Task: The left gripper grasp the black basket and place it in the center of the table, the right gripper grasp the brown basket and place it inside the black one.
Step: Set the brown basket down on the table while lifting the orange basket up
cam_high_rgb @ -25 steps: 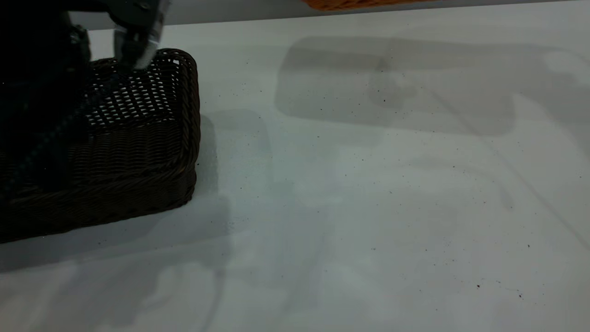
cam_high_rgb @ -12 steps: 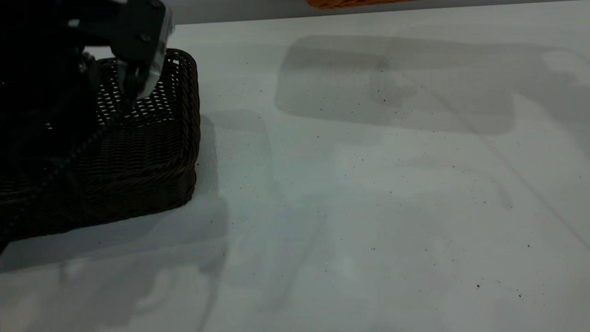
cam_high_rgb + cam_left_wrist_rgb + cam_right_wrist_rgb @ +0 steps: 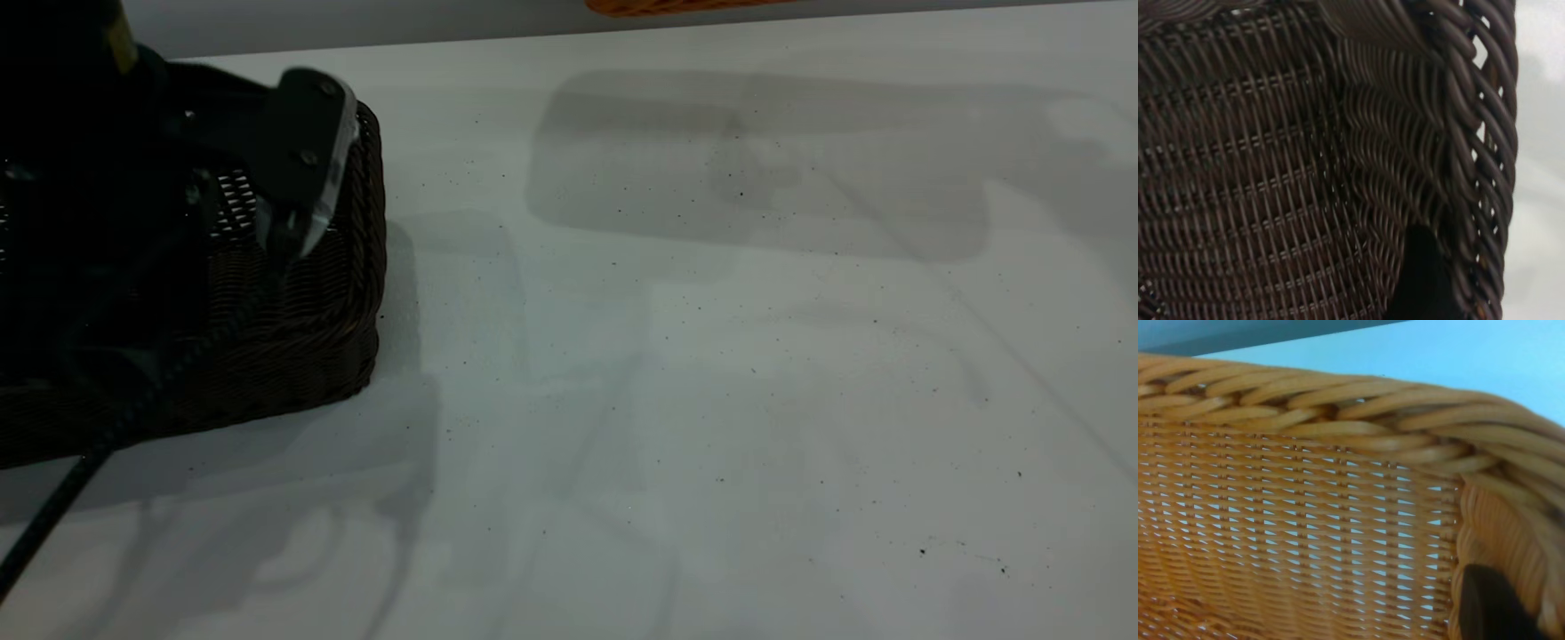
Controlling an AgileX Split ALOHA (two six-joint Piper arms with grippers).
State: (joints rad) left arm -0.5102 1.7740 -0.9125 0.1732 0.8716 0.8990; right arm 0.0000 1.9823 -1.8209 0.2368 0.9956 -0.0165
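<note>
White table (image 3: 711, 400): left claw (image 3: 289, 236) reaches inside black basket (image 3: 338, 293)

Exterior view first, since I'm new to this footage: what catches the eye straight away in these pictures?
The black basket sits at the table's left edge, with the left gripper reaching down inside it near its right wall. Only a sliver of the brown basket peeks in at the top edge; the right wrist view is filled with its orange weave.

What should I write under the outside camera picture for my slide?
Left gripper reaches down into the black basket near the table edge.
</note>
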